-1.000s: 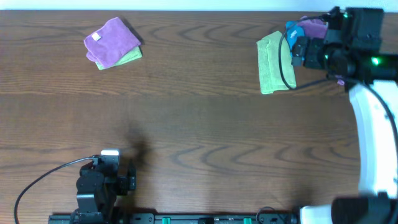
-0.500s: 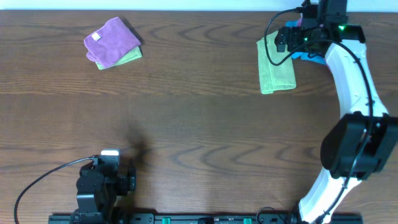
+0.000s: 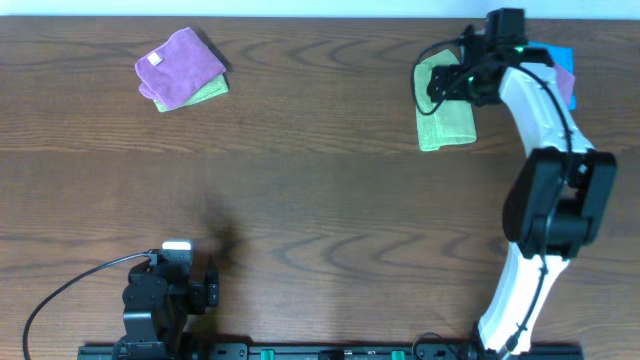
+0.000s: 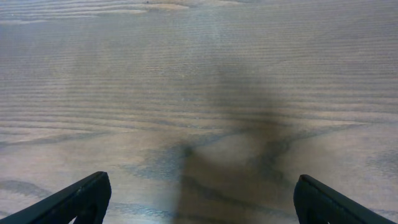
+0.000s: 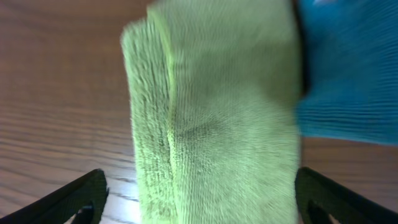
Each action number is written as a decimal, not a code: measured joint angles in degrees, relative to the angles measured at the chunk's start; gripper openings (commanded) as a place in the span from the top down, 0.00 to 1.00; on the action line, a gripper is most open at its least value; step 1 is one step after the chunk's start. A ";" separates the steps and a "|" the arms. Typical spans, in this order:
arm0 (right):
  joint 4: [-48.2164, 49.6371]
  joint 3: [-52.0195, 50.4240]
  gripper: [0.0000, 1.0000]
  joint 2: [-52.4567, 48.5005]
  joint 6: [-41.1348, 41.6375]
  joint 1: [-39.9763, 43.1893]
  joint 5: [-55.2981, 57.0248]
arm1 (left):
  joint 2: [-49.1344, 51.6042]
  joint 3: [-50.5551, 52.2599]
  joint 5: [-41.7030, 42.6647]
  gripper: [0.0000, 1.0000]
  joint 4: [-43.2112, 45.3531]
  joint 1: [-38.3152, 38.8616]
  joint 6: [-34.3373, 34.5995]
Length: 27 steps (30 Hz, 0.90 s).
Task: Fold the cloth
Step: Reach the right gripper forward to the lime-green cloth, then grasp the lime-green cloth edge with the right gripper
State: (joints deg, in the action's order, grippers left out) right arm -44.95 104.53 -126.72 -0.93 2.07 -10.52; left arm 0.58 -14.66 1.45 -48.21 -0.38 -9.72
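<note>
Cloth: the lime-green cloth [image 3: 446, 125] lies folded into a narrow strip at the far right of the surface [image 3: 320, 180]. The right wrist view shows a layered edge running down its length.
Right pincer: the right pincer [image 5: 200, 204] is poised right over the cloth with its jaws spread wide. Its fingertips [image 5: 78, 198] sit off either side of the strip, and nothing is gripped.
Right arm: the right arm [image 3: 545, 200] stretches from the near edge up across the surface, with its wrist bent over the cloth's far half.
Blue cloth: the blue cloth [image 3: 556, 58] is just to the right of the green one. From the wrist camera they meet at the far corner, but touching or overlapping, I cannot tell.
Left pincer: the left pincer [image 4: 200, 202] is parked low at the near left. Its jaws are wide apart, holding nothing, with only bare surface below.
Purple cloth: the purple cloth [image 3: 180, 62] is at the far left, well apart from the cloth. It carries a white tag [image 3: 155, 59] on top and sits on the other green cloth [image 3: 210, 92], which peeks out beneath.
</note>
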 measured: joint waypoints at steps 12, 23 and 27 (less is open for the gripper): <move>-0.57 0.00 0.31 -4.72 -0.42 -1.14 1.38 | 0.00 0.00 0.00 0.05 0.00 0.00 0.02; -0.87 0.00 0.75 -4.81 -1.79 -1.14 5.22 | 0.00 0.00 0.00 0.05 0.02 0.00 0.02; -0.87 0.00 0.99 -4.81 -2.38 -1.14 5.64 | 0.00 0.00 0.00 0.05 0.00 0.00 0.00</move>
State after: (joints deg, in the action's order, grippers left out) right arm -45.82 104.53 -131.52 -3.31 0.93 -4.89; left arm 0.58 -14.66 1.45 -48.21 -0.38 -9.72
